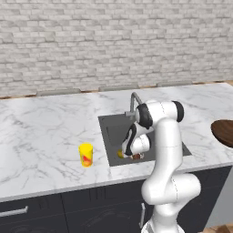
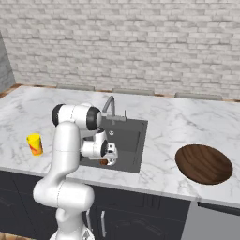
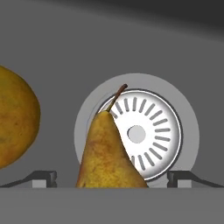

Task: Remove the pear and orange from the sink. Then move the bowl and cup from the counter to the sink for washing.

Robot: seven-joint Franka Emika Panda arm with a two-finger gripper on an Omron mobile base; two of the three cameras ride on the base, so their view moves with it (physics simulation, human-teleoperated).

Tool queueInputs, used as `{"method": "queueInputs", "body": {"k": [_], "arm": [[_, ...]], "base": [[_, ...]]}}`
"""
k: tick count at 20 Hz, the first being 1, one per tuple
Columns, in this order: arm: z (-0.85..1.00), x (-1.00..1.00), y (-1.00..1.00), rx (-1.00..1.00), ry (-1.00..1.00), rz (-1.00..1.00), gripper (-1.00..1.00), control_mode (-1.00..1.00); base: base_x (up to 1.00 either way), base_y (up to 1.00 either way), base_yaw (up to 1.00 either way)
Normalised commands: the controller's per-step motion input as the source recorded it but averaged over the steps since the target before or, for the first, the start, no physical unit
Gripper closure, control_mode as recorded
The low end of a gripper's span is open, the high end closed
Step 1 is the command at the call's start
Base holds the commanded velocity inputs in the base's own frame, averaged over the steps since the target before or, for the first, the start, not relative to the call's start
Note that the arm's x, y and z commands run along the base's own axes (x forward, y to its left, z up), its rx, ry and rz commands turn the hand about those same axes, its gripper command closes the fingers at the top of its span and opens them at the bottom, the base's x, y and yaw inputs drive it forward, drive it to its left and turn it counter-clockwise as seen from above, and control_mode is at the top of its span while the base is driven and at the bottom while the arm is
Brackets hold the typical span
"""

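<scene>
You have the marble counter (image 1: 41,136) widest, with the dark sink (image 2: 133,133) sunk in its middle and the brown bowl (image 2: 204,164) resting well to the right of it. The yellow cup (image 1: 86,154) stands left of the basin. Down inside, your gripper (image 3: 112,179) hangs with jaws spread wide, the pear (image 3: 108,151) on its side between them over the drain (image 3: 144,133), the orange (image 3: 15,124) just beside it.
</scene>
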Motion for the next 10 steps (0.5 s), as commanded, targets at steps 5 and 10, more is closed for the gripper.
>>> {"method": "queueInputs", "body": {"k": [5, 10], "arm": [[0.0, -0.07, -0.08, 0.0, 0.0, 0.0, -1.0, -1.0], [-0.02, -0.07, -0.05, 0.0, 0.0, 0.0, -1.0, -1.0]], "base": [[0.0, 0.0, 0.0], [0.0, 0.0, 0.0]]}}
